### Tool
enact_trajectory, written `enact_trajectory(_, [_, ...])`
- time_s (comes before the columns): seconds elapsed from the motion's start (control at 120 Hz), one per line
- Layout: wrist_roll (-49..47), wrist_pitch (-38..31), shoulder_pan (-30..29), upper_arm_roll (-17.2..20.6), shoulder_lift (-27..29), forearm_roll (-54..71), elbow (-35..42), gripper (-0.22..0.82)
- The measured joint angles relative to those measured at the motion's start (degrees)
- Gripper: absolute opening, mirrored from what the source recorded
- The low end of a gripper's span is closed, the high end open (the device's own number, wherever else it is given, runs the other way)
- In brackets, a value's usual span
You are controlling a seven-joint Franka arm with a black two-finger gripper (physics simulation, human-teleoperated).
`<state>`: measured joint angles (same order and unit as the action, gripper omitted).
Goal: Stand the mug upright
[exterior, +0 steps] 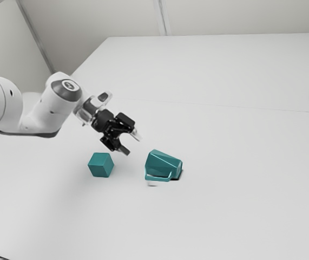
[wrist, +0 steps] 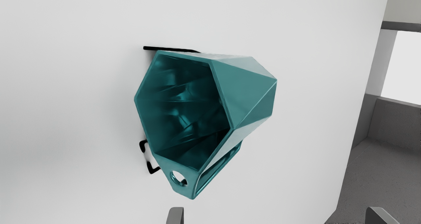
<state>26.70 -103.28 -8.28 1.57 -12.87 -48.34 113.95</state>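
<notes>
On the exterior view's left of the mug sits a teal cube [exterior: 100, 164]; next comes the black gripper [exterior: 131, 144], raised near the mug, its fingers spread wide and holding nothing. The teal mug [exterior: 163, 165] lies on its side on the white table [exterior: 241, 216] (its open mouth faces the arm), so setting it upright appears left to do.
</notes>
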Motion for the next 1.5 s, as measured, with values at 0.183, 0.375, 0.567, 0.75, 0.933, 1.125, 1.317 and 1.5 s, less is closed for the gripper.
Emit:
enact_trajectory(0.183, [5.91,-1.52,0.54,0.54,-3.57,-3.60,0.06,0.60])
enact_trajectory(0.375, [10.62,-2.73,0.81,2.11,-5.43,-6.57,0.06,0.60])
enact_trajectory(0.567, [14.03,-3.24,1.49,3.12,-7.34,-10.15,0.07,0.60])
enact_trajectory(0.75, [16.34,-3.48,1.59,3.73,-7.75,-11.91,0.03,0.29])
enact_trajectory(0.933, [18.11,-3.47,1.60,3.71,-7.61,-12.27,-0.23,-0.02])
enact_trajectory(1.125, [19.46,-3.54,1.59,3.71,-7.17,-12.28,-0.29,-0.13])
enact_trajectory(1.317, [20.35,-3.39,1.59,3.71,-4.68,-11.82,-0.21,-0.16])
enact_trajectory(1.5, [18.79,-3.48,1.58,2.55,1.53,-0.47,-3.70,-0.17])
